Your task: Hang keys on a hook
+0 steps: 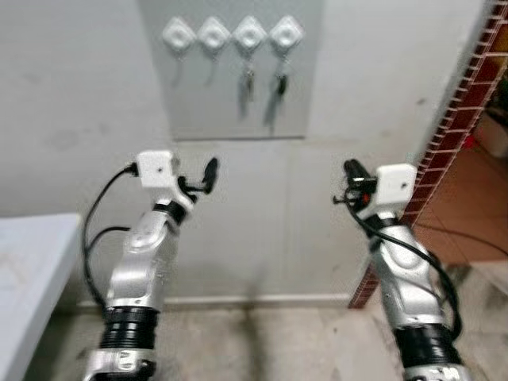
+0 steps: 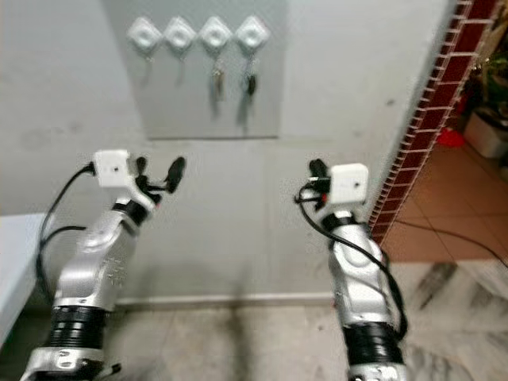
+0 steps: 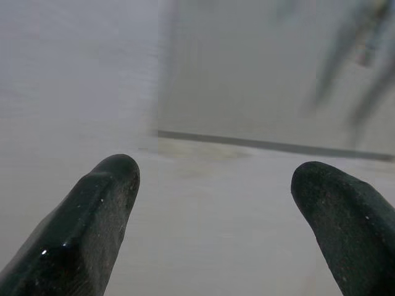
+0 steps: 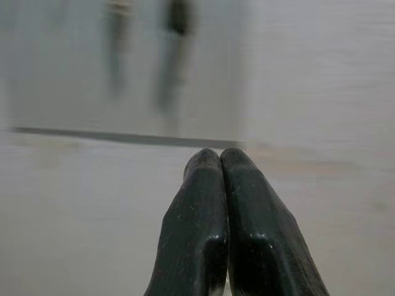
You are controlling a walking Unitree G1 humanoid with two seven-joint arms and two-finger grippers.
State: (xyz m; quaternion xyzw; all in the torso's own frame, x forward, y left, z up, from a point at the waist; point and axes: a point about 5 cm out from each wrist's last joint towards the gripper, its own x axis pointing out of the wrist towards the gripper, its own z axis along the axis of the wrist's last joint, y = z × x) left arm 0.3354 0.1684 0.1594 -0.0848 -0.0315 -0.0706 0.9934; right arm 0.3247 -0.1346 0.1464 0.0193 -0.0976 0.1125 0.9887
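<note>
**Keys on the hooks, both arms held off the wall**

A grey panel [image 1: 238, 103] on the wall carries four white hooks [image 1: 232, 35] in a row. Keys [image 1: 248, 81] hang from the third hook, and a second dark set [image 1: 280, 82] hangs from the fourth; the two hooks nearest the robot's left carry nothing I can make out.

The left gripper [image 1: 208, 176] is raised below the panel, well apart from the hooks, its fingers [image 3: 92, 216] spread wide with nothing between them. The right gripper [image 1: 353, 173] is raised at similar height, its fingers [image 4: 203, 228] pressed together; nothing shows between them.

Judgement: neither gripper carries keys, so the hanging step appears done, or a fresh set must first be fetched. If more keys are due, the next move calls for a grasp elsewhere, then a lift to a free hook. A white counter edge [image 1: 32, 270] sits at the robot's left; a brick pillar [image 1: 452, 119] at its right.
</note>
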